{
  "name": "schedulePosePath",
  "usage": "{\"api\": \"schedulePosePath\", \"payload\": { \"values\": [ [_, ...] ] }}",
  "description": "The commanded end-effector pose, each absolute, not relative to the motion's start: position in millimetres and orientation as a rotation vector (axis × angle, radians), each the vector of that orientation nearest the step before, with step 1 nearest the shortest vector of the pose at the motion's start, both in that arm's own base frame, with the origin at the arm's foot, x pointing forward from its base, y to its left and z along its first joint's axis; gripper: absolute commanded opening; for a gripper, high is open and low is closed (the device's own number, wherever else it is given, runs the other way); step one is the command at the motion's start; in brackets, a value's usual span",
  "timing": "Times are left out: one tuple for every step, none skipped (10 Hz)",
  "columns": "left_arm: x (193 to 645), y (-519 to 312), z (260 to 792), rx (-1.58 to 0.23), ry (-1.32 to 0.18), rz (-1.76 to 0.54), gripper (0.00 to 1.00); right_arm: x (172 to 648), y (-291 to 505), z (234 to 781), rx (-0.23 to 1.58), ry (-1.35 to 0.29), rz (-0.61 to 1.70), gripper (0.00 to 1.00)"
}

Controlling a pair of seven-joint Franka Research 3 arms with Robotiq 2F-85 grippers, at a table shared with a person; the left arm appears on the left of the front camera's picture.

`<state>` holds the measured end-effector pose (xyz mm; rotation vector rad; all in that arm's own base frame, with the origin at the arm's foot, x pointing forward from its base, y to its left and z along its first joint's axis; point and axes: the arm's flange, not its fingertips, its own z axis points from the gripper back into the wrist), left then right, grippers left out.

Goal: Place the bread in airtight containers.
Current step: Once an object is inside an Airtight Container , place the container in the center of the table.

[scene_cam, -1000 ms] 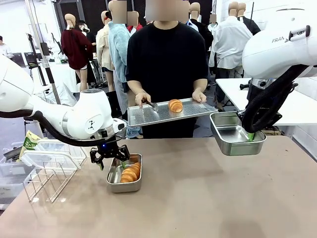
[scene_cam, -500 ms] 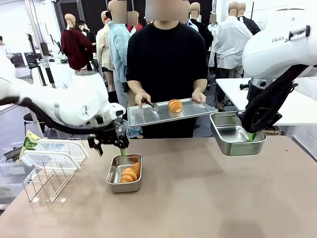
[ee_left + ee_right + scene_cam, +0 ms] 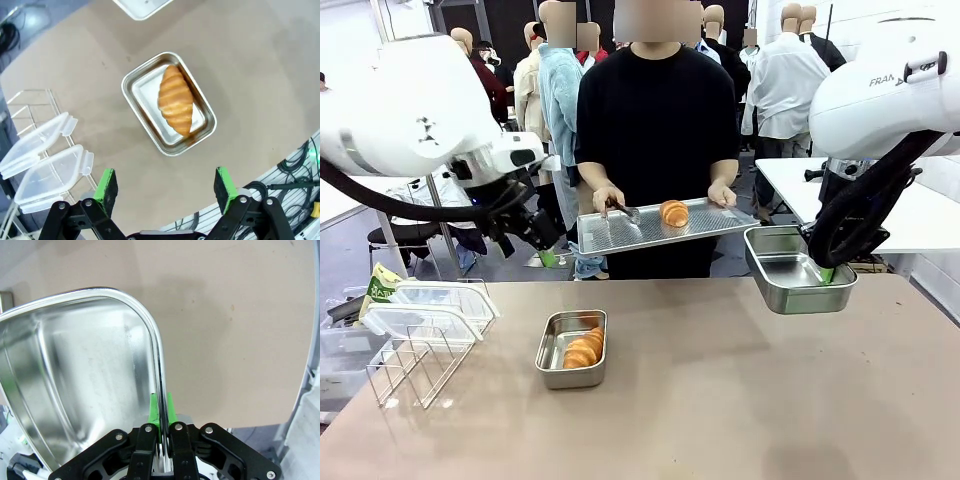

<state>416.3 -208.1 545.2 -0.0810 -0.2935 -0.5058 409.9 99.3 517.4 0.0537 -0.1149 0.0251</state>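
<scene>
One croissant (image 3: 584,350) lies in the steel container (image 3: 548,374) on the table (image 3: 740,400), near left. A second croissant (image 3: 674,212) sits on the tray (image 3: 620,232) that the person holds at the far side. Both lids (image 3: 430,300) are off, at the left. The right gripper (image 3: 825,272) is clamped on the rim of an empty container (image 3: 785,290), held up at the right. The left wrist view shows the left gripper (image 3: 165,184) with jaws wide apart and empty, above the filled tub. The right wrist view shows the pinch on the rim.

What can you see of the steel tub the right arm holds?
The small rectangular stainless-steel tub, with rounded corners and a rolled rim, is empty and lidless, its inside shiny. It hangs clear of the brown table, over its far right side, near the person's perforated steel tray. The right arm's jaws are shut on its near-right rim.
</scene>
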Motion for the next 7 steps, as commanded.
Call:
{"api": "schedulePosePath", "payload": {
  "values": [
    [402.0, -192.8, 543.8, -0.136, -0.355, -0.529, 1.00, 407.3, 98.0, 516.8, 0.054, -0.122, 0.023, 0.00],
    [400.8, -191.9, 544.2, -0.143, -0.357, -0.519, 1.00, 407.3, 98.0, 516.8, 0.054, -0.122, 0.023, 0.00],
    [401.5, -193.3, 541.8, -0.147, -0.342, -0.515, 1.00, 407.3, 98.0, 516.8, 0.054, -0.122, 0.023, 0.00],
    [403.2, -195.7, 540.7, -0.157, -0.337, -0.519, 1.00, 407.3, 98.0, 516.8, 0.054, -0.122, 0.023, 0.00],
    [407.2, -197.3, 538.5, -0.168, -0.327, -0.507, 1.00, 407.3, 98.0, 516.8, 0.054, -0.122, 0.023, 0.00],
    [402.1, -195.3, 547.1, -0.117, -0.332, -0.503, 1.00, 407.3, 98.0, 516.8, 0.054, -0.122, 0.023, 0.00],
    [402.1, -195.3, 547.1, -0.117, -0.332, -0.503, 1.00, 407.3, 98.0, 516.8, 0.054, -0.122, 0.023, 0.00]
  ]
}}
